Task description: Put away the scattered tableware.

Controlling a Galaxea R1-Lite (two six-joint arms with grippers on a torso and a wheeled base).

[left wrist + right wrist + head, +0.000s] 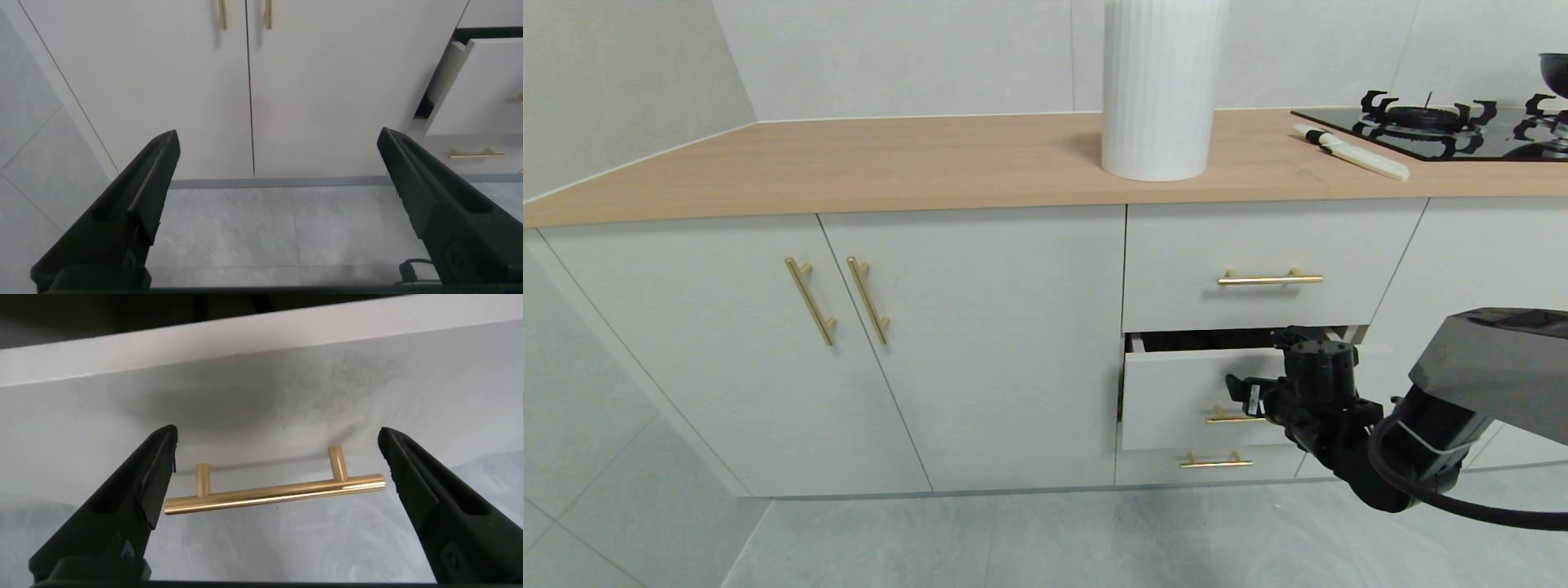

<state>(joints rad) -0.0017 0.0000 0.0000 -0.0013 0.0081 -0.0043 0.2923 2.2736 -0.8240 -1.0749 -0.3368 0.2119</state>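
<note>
One arm in the head view: the right arm, low at the right, extended to the front of the middle drawer. The drawer stands partly pulled out, and the jaws sit at its gold handle.
- Table: wood-topped, with pale tiled wall behind.
- Knife: white, lying flat on the table just beside the near edge of the black gas hob.
- Ribbed vessel: white, tall, upright on the table, near the knife on its left.
- Below the table: two cupboard doors with gold bars, a shut top drawer and grey floor tiles.

Left wrist view: the left arm's jaws are released, with the fingers wide apart. They face the cupboard doors and the floor. The pulled-out drawer is off to one side.

Right wrist view: the right arm's jaws are released. The fingers are spread to either side of the handle, clear of it.
</note>
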